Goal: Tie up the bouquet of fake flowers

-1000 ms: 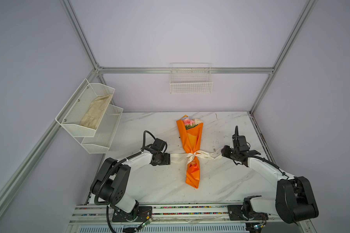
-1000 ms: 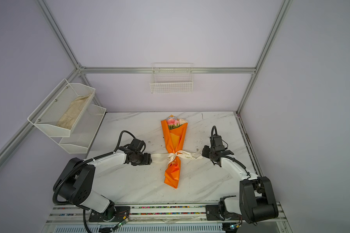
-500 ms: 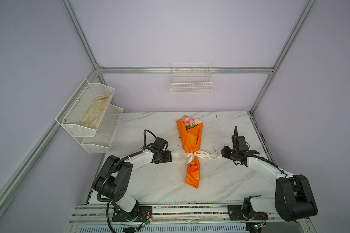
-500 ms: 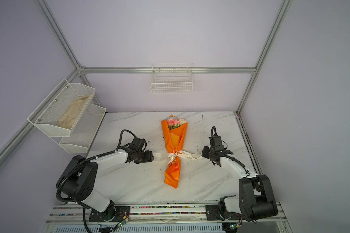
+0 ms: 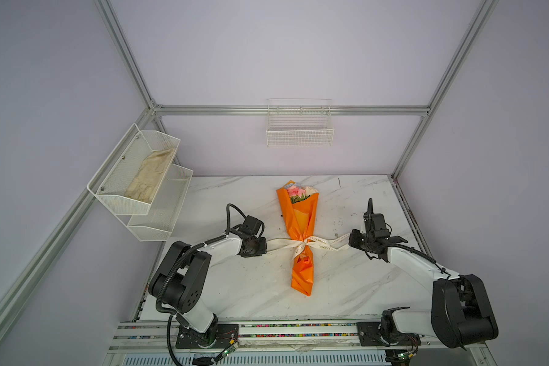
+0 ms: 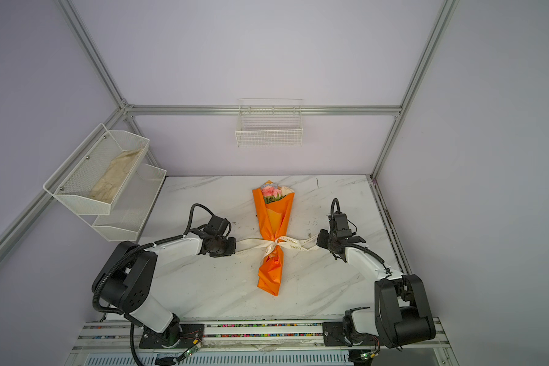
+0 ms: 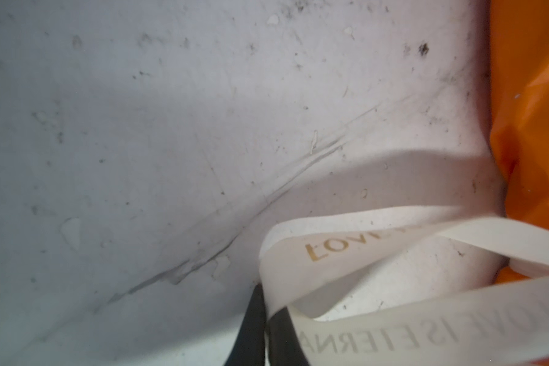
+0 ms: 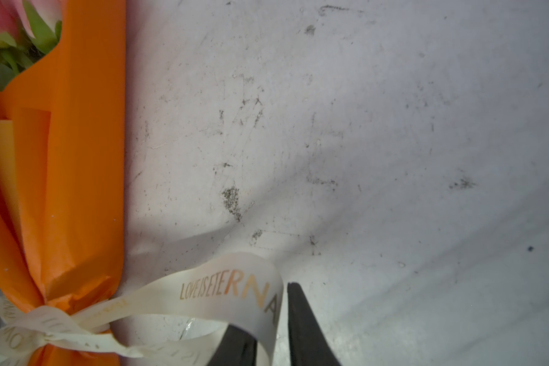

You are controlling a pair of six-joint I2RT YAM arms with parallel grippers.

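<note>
The left pincer [image 7: 267, 309] is clamped on the cream lettered ribbon [image 7: 346, 253] tied round the orange-wrapped bouquet of fake flowers [image 5: 300, 221]. The right pincer [image 8: 267, 317] straddles the ribbon's right tail, grip unclear.

We noted the white marbled tabletop [image 5: 241, 291] bare along its near edge and far corners. Across the middle lay the orange-wrapped bouquet of fake flowers [image 5: 300, 221]; its cream lettered ribbon [image 5: 279, 244] ran sideways just off the surface. A white mesh two-tier shelf [image 5: 146, 202] jutted in beside the left edge.
</note>
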